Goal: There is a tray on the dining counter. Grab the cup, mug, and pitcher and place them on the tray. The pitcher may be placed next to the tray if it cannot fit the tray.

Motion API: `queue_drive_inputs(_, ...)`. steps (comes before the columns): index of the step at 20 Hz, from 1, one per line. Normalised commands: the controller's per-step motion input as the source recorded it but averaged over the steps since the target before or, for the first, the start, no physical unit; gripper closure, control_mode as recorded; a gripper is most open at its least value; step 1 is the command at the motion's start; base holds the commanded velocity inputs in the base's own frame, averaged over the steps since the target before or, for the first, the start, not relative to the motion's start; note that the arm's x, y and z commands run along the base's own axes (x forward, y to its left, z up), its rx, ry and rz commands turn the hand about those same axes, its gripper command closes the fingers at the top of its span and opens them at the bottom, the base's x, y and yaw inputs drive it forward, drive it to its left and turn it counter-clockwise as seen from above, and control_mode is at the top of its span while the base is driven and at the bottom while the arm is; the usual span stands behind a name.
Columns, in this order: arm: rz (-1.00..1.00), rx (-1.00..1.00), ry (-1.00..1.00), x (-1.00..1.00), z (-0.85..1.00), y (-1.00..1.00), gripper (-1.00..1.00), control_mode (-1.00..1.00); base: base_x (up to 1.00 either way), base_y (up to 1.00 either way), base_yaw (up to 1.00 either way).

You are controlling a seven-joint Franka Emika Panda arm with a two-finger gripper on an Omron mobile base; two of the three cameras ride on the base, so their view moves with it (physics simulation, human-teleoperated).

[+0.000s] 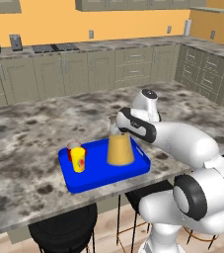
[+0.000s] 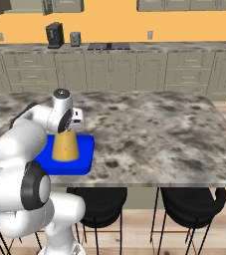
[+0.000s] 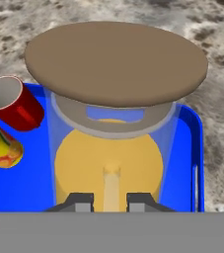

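The blue tray (image 1: pixel 96 179) lies near the front edge of the dining counter (image 1: pixel 29 128). On its left half stand the yellow cup (image 1: pixel 79 159) and, just behind it, the red mug (image 1: pixel 73 146). The pitcher (image 1: pixel 120 147), with orange-yellow liquid and a brown lid, stands upright on the tray's right half. My gripper (image 1: pixel 114 127) is at its upper front side. In the hand view the gripper (image 3: pixel 111 200) is open around a narrow yellow strip of the pitcher (image 3: pixel 116 62), with the mug (image 3: pixel 15 104) and cup (image 3: pixel 0 148) to the left on the tray (image 3: pixel 185 163).
Black bar stools (image 1: pixel 64 230) stand under the counter's front overhang. The stone top (image 2: pixel 159 129) runs wide to the right of the tray (image 2: pixel 86 149). A back counter with beige drawers (image 2: pixel 114 67) holds a coffee machine (image 2: pixel 55 35).
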Motion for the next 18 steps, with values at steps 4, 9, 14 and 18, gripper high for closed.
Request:
queue_drive_inputs(4, 0.0, -0.02, 0.0, 0.0, 0.0, 0.0, 1.0, -1.0, 0.0, 0.0, 0.0)
queue_drive_inputs(9, 0.0, -0.01, 0.0, 0.0, 0.0, 0.0, -1.0, -1.0, 0.0, 0.0, 0.0)
queue_drive_inputs(14, 0.0, 0.0, 0.0, 0.0, 0.0, 0.0, -1.0, -1.0, 0.0, 0.0, 0.0)
queue_drive_inputs(18, 0.0, 0.0, 0.0, 0.0, 0.0, 0.0, -1.0, -1.0, 0.0, 0.0, 0.0)
